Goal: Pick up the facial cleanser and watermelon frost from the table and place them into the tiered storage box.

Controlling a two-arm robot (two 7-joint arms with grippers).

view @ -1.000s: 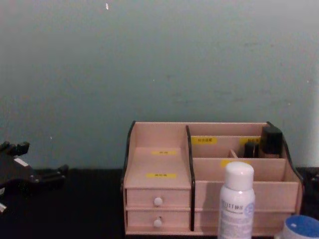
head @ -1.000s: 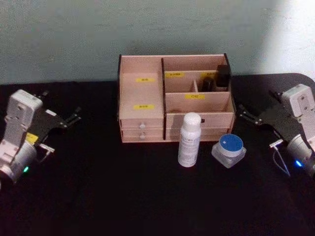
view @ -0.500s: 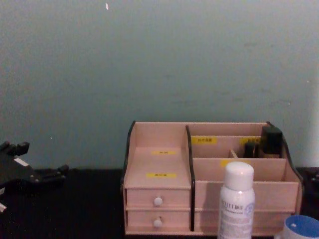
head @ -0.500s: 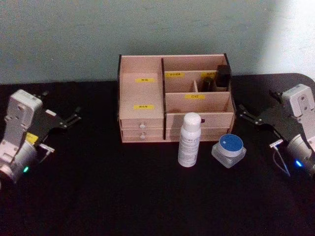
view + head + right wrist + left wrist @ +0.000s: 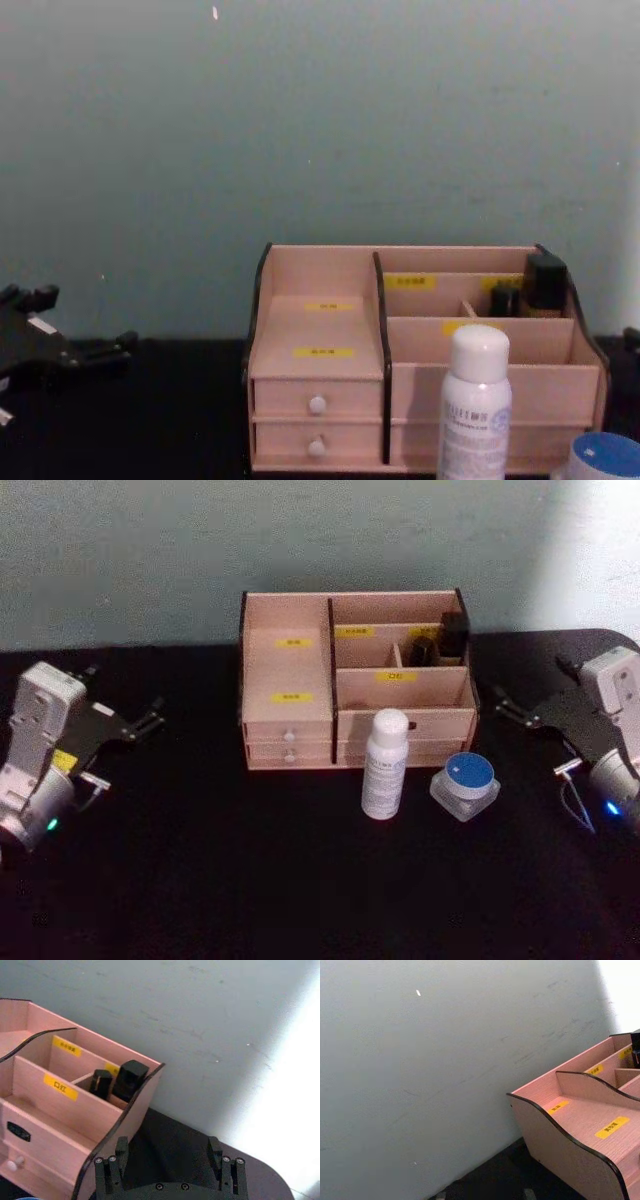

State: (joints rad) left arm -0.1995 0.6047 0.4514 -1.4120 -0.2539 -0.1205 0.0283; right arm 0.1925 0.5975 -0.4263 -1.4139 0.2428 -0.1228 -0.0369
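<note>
Left gripper: is hovering over the left side of the table, well apart from the box, with its jaws standing wide and nothing between them.
Right gripper: is hovering over the right side of the table, near the box's right end, with its jaws spread wide and holding nothing.
White bottle: is standing upright on the table with its cap on, just in front of the right half of the box.
Jar: is sitting on the table under a blue lid, just to the right of the white bottle and apart from it, in front of the box's right corner.
Box: is sitting at the back middle of the table, near the wall, showing stepped open compartments with yellow labels.
Drawers: 2 are sitting shut, 1 above the other, at the box's lower left, each with a white knob.
Dark containers: 2 are standing in the back right compartment of the box.
</note>
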